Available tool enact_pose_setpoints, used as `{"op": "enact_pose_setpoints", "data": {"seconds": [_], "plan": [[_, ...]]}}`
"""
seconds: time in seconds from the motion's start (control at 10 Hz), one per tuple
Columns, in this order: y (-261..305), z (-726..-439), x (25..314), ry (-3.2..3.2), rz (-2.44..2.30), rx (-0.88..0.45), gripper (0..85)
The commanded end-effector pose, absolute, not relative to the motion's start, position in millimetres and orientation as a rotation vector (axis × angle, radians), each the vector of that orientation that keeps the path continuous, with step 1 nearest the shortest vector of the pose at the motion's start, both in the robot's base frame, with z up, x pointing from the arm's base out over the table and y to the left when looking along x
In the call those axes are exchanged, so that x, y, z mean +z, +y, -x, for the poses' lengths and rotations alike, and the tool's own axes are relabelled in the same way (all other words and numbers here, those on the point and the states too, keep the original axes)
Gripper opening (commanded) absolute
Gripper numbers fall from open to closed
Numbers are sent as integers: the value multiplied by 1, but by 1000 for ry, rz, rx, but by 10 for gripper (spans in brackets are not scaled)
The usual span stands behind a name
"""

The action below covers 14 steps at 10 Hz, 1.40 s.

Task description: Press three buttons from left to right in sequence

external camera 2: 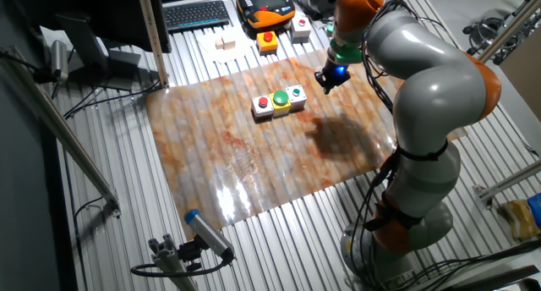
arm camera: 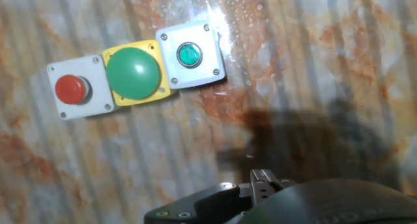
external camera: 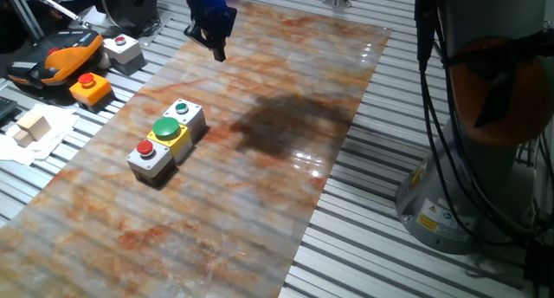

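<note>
Three button boxes stand in a touching row on the marbled mat. The grey box with the small red button (external camera: 147, 154) (external camera 2: 263, 105) (arm camera: 75, 89) is at the left end in the hand view. The yellow box with the big green dome (external camera: 167, 131) (external camera 2: 280, 99) (arm camera: 133, 73) is in the middle. The grey box with the small dark-green button (external camera: 183, 113) (external camera 2: 296, 94) (arm camera: 189, 55) is at the right end. My gripper (external camera: 218, 48) (external camera 2: 325, 86) hangs in the air, off to the dark-green box's side of the row and apart from it. The fixed views show its fingertips clearly.
A lone orange box with a red button (external camera: 89, 86) (external camera 2: 268, 41) and a lone grey box with a red button (external camera: 122, 47) (external camera 2: 301, 25) sit off the mat beside an orange-black handset (external camera: 61, 57). Wooden blocks (external camera: 29, 129) lie on paper. The robot base (external camera: 485, 116) stands right.
</note>
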State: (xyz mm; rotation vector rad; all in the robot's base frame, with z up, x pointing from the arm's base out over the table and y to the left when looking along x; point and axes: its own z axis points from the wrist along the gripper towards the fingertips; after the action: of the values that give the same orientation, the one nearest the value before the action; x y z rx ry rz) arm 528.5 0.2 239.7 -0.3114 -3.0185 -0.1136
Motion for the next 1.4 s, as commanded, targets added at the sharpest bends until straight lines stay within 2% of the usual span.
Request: {"op": "enact_pose_setpoints", "data": {"seconds": [0.0, 0.5, 0.7, 1.0, 1.3], "plan": [[0, -528, 240, -3013, 301, -108, 0], [0, -528, 240, -3013, 307, -51, 0], [0, -528, 240, -3034, 299, -94, 0], [0, -528, 240, -3095, 234, -81, 0], [0, -528, 240, -3099, 192, -25, 0]]}}
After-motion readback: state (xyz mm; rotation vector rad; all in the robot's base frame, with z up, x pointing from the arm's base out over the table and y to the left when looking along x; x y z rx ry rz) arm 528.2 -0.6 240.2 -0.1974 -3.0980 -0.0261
